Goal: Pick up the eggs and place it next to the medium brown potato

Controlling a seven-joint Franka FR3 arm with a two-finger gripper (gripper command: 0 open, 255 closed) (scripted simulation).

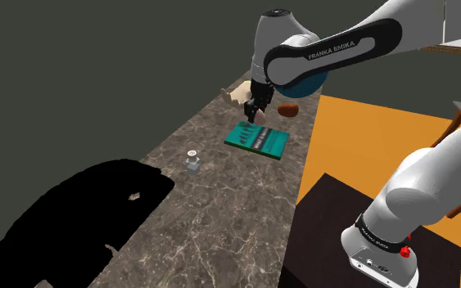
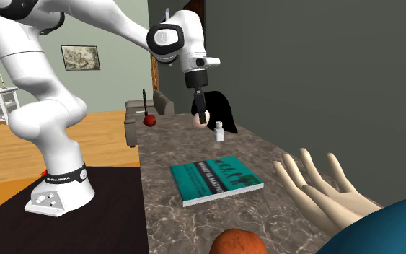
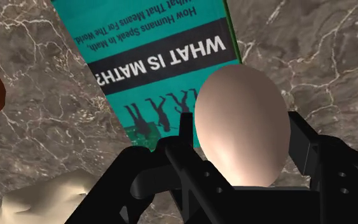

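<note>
**Q:** What does the gripper (image 2: pixel 202 114) carry?

**A:** A pale beige egg (image 3: pixel 242 124). The two black fingers (image 3: pixel 185 137) clasp it from either side, and its rounded end stands out past the fingertips.

**Q:** Where is the egg in relation to the work surface?

**A:** It hangs in the air, clear of the dark marbled countertop (image 1: pixel 220 221). It is over one edge of a teal book (image 1: pixel 258 139) titled "WHAT IS MATH?", which lies flat on the counter.

**Q:** And the potato?

**A:** The reddish-brown potato (image 1: pixel 287 109) rests on the counter just past the book's far end, on the side toward the orange floor (image 1: pixel 359 139). The egg is near it but raised, so the two do not touch.

**Q:** What else lies on the counter?

**A:** A beige hand-shaped object (image 2: pixel 324 191) lies with spread fingers near the potato. A small grey bottle (image 1: pixel 192 163) with a light cap stands upright on the book's other side. A blue rounded thing (image 2: pixel 381 231), possibly a bowl, is cut off by the frame. In the shoulder view a black area (image 1: pixel 73 221) spreads over the counter's near end.
</note>
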